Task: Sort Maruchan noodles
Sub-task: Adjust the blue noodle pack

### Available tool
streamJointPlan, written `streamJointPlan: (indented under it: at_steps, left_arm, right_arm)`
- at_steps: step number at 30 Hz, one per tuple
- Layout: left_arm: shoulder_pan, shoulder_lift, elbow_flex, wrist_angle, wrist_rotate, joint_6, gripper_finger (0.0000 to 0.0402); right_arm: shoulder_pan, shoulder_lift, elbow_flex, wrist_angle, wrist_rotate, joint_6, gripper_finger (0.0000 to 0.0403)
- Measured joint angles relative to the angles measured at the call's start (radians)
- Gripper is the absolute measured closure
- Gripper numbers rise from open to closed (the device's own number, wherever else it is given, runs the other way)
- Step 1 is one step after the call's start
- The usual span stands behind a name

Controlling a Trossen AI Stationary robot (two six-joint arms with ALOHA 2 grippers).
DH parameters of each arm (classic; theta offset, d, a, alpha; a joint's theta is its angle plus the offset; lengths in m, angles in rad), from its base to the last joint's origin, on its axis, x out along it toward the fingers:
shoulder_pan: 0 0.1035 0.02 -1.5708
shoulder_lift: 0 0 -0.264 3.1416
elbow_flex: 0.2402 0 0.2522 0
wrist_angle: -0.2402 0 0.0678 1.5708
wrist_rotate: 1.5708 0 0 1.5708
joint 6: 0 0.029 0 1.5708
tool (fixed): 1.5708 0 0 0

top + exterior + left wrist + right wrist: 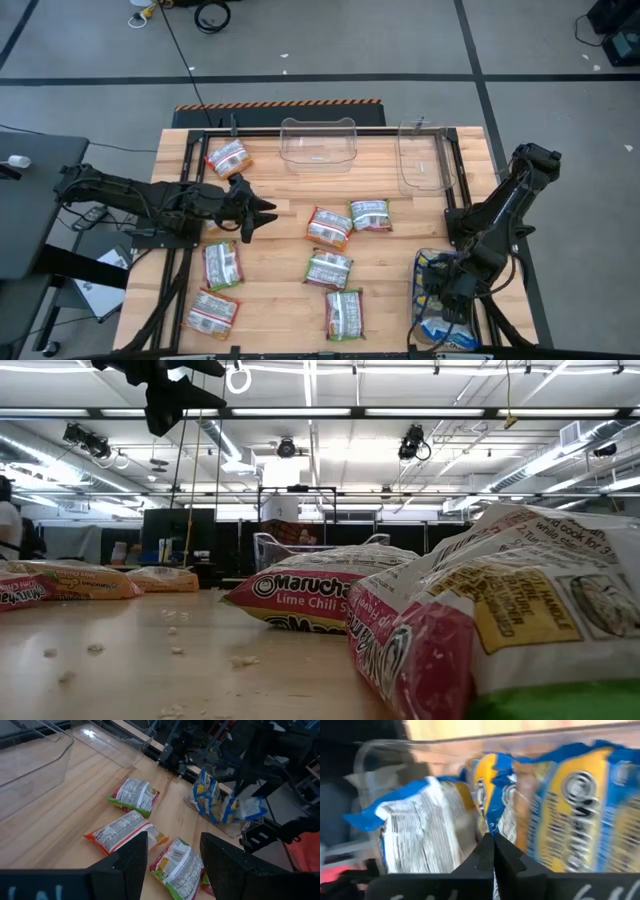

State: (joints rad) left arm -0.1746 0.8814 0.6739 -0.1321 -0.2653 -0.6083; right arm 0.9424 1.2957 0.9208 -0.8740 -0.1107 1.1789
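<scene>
Right gripper (pixel 493 851) down in the near-right bin (pixel 424 268), jaws pinched fully together on the thin edge of a blue-and-yellow packet (pixel 495 785). Risky hold: just a sliver of slick wrapper, easily slipping free on the lift, or dragging the neighbouring blue packets (pixel 580 805) up and over the bin wall. Left gripper (pixel 172 857) hovering above the table (pixel 280 290), jaws partly open, holding nothing, over the lime chili packets (pixel 177 865) lying mid-table. Eight green-and-orange packets scattered loose on the wood, two clear bins (pixel 318 145) waiting at the far edge. Crumbs (pixel 170 630) on the tabletop too, hinting at brittle contents: hard squeezes could crush more.
</scene>
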Motion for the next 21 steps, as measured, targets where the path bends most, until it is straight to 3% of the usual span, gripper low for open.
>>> streamJointPlan:
  at_steps: [3, 8, 15, 18, 21]
  left_arm:
    - [0.002, 0.000, 0.000, 0.011, 0.000, 0.000, 0.0217]
    - [0.002, 0.000, 0.000, 0.010, 0.025, -0.014, 0.0217]
    - [0.014, -0.014, 0.006, -0.094, 0.169, -0.133, 0.0217]
    - [0.016, -0.048, 0.011, -0.143, 0.184, -0.114, 0.0220]
    - [0.017, -0.100, 0.011, -0.136, 0.186, -0.058, 0.0233]
  right_arm:
    - [0.000, 0.000, 0.023, -0.062, 0.010, -0.013, 0.0400]
    - [0.000, 0.026, 0.010, 0.001, 0.013, -0.030, 0.0395]
    - [-0.012, -0.005, 0.055, -0.046, 0.018, 0.029, 0.0332]
    - [-0.022, -0.032, 0.116, -0.090, 0.115, 0.025, 0.0307]
    - [-0.034, -0.056, 0.171, -0.056, 0.302, -0.024, 0.0298]
